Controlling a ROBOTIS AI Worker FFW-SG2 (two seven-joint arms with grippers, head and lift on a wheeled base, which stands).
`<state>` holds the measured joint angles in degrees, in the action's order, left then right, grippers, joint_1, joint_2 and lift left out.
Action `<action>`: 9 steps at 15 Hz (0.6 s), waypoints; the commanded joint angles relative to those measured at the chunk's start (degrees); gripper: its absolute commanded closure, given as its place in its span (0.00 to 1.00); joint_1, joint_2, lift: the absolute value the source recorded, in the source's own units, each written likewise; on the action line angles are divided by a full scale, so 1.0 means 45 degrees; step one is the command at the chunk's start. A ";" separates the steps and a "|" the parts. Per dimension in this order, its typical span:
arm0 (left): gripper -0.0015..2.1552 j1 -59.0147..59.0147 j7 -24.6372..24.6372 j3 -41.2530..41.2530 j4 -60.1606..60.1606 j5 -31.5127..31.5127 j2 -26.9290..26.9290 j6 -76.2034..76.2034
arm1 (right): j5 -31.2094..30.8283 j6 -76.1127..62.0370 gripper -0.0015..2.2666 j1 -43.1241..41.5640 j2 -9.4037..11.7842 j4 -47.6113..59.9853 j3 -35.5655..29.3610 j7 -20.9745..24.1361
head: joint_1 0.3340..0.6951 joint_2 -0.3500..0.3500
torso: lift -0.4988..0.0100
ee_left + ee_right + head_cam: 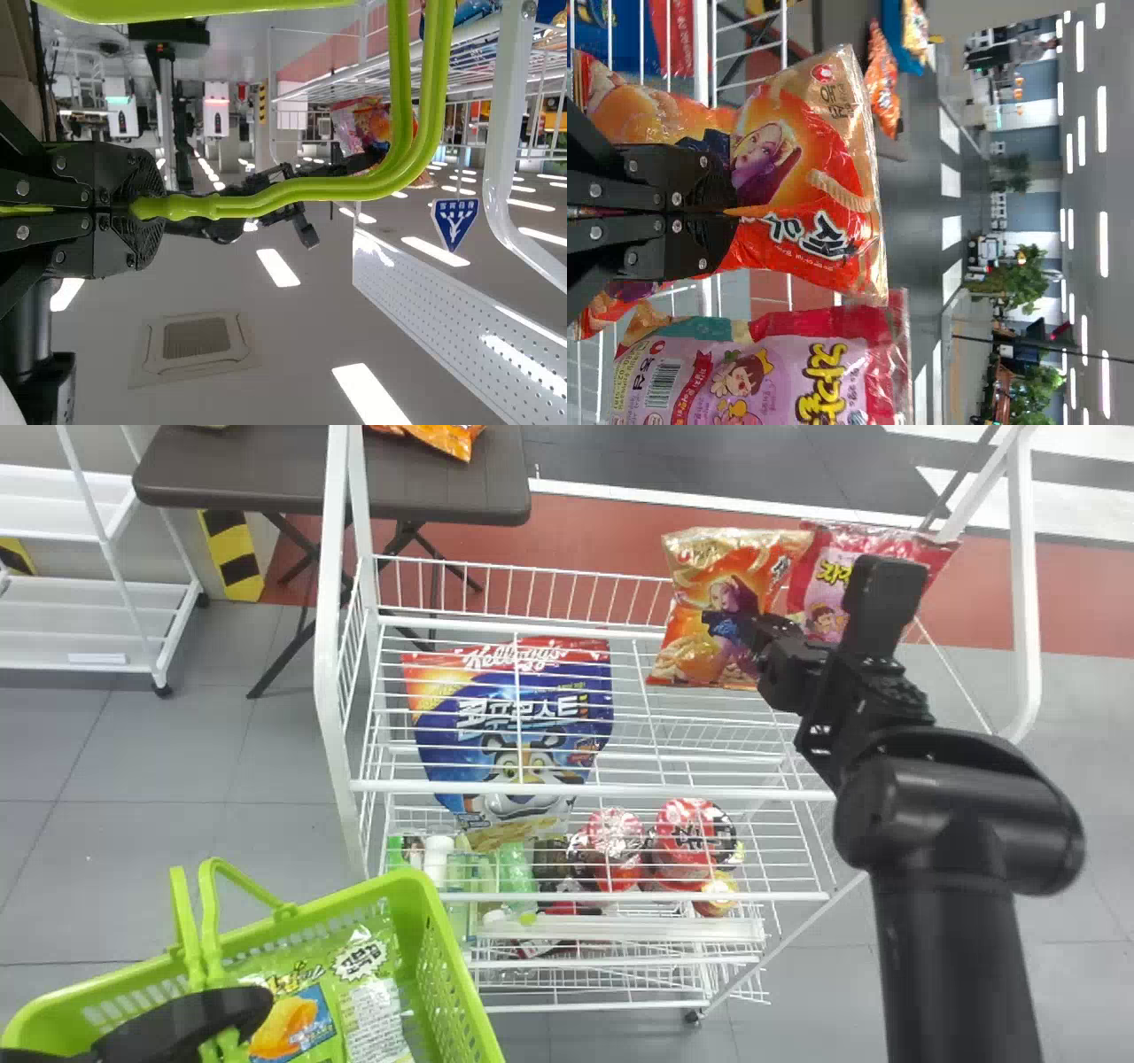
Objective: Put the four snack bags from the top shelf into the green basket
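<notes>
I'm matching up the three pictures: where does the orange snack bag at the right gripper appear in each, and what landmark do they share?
Head view: the orange snack bag is in the upper part, right of centre.
Left wrist view: farther off, partly hidden behind the green basket handles.
Right wrist view: close up, held in the right gripper.
Shared landmark: the white rack.

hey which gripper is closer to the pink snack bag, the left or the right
Right. The right gripper grips the orange bag, beside the pink snack bag; the left gripper is farther off, holding the green basket handle.
</notes>
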<state>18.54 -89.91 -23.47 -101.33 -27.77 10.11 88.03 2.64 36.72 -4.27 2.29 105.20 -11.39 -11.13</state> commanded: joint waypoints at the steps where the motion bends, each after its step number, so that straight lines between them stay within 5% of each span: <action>1: 1.00 0.0001 -0.0146 -0.0019 -0.0003 0.0000 0.0000 0.0000 | 0.1229 0.2299 0.99 0.1417 0.0000 0.3107 -0.0145 -0.0183 | 1.00 0.26 | 0.98; 6: 1.00 -0.0078 -0.0146 0.0000 -0.0003 0.0000 -0.0039 0.0000 | 0.4158 1.0776 0.99 0.3096 0.0019 0.7833 0.0011 -0.0671 | 1.00 0.40 | 0.98; 9: 1.00 -0.0097 -0.0146 0.0059 -0.0003 0.0020 -0.0039 0.0000 | 0.5662 1.1857 0.99 0.3096 0.0039 0.8869 0.0265 -0.0652 | 1.00 0.54 | 0.98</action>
<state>18.16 -89.91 -23.31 -101.34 -27.75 9.93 88.03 25.32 88.71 9.82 2.46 143.30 -10.81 -14.15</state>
